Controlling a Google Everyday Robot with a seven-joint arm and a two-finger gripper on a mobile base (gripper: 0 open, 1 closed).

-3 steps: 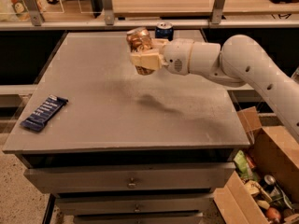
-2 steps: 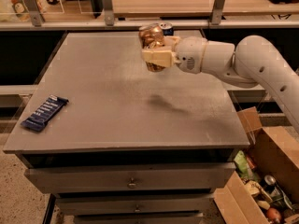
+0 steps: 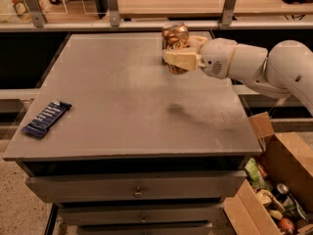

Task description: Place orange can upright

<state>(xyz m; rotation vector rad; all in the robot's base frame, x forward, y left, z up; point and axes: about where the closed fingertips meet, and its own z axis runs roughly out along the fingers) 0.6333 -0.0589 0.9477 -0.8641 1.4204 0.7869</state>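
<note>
The orange can (image 3: 175,37) is a shiny gold-orange can, held roughly upright in the air above the far right part of the grey table (image 3: 117,97). My gripper (image 3: 179,58) reaches in from the right on a white arm (image 3: 254,65) and is shut on the can's lower half. The can's shadow (image 3: 177,109) falls on the table below it. The dark blue soda can is hidden behind the orange can and gripper.
A dark blue snack bar (image 3: 46,118) lies near the table's left front edge. An open cardboard box (image 3: 271,190) with assorted items stands on the floor at the right. Drawers (image 3: 137,190) sit below the tabletop. A railed shelf (image 3: 161,4) runs behind the table.
My gripper has carried the orange can to the right and slightly farther back. The blue can behind it is now covered.
</note>
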